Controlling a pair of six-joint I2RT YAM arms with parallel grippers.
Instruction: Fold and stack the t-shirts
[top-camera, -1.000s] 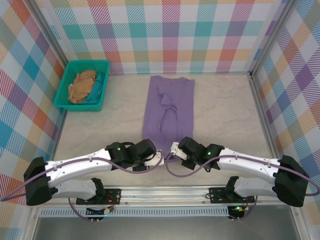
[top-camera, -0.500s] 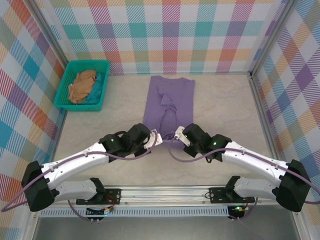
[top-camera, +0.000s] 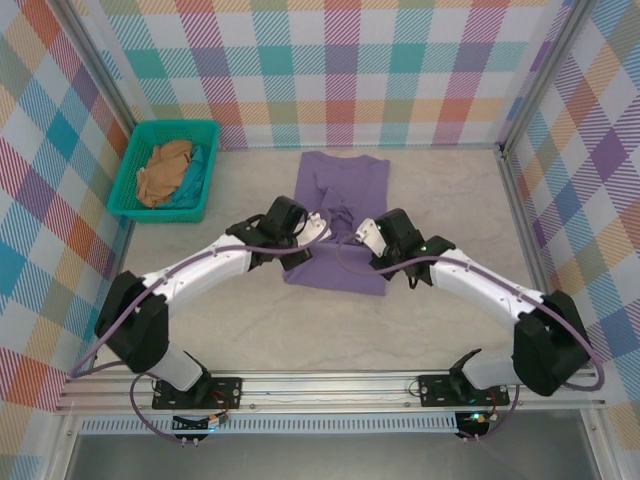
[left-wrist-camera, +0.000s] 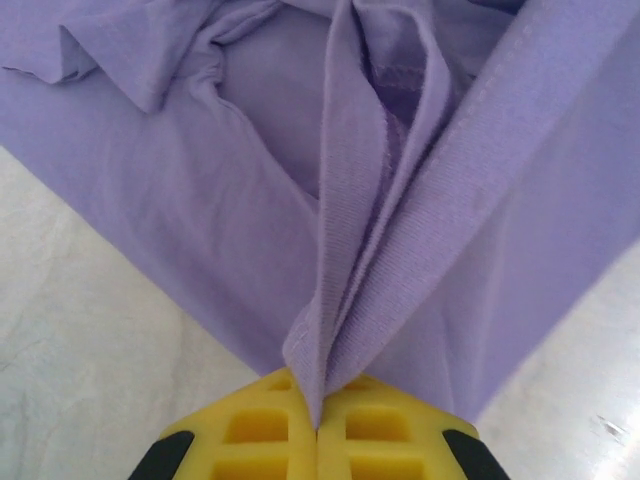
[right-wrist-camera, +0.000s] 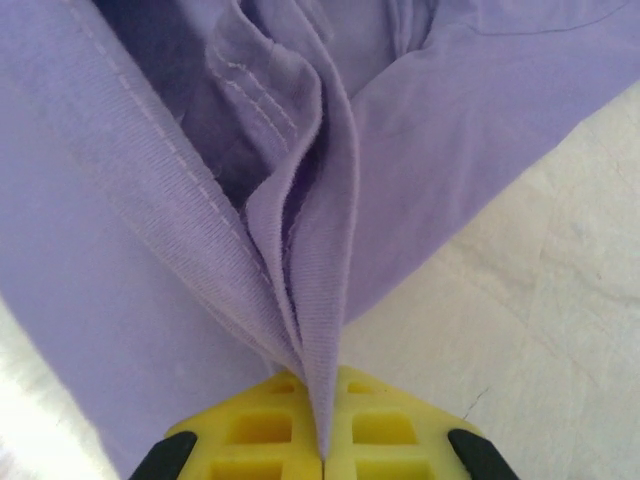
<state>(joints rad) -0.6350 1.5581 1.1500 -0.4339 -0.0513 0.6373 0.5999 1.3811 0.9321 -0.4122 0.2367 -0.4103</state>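
Both white arms reach forward and angle inward, elbows out, wrists close together. The yellow-padded left gripper (top-camera: 316, 229) and right gripper (top-camera: 366, 233) each have jaws pressed together, pinching a fold of the lavender-purple cloth t-shirt (top-camera: 340, 180).

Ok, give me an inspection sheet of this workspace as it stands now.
Surface: pale table, bare around the shirt.
Job's things: lavender t-shirt lies lengthwise mid-table, with its near hem lifted over its middle. The tan t-shirt is crumpled in the basket, unfolded.
Clutter: teal basket at the far left corner, with a bluish cloth beside the tan one.
Grippers: left pincer and right pincer are each shut on a bunched hem fold.
Cables: purple cables run along both arms, and the right one loops over the shirt.
Surroundings: plaid walls on three sides and a metal rail at the near edge.
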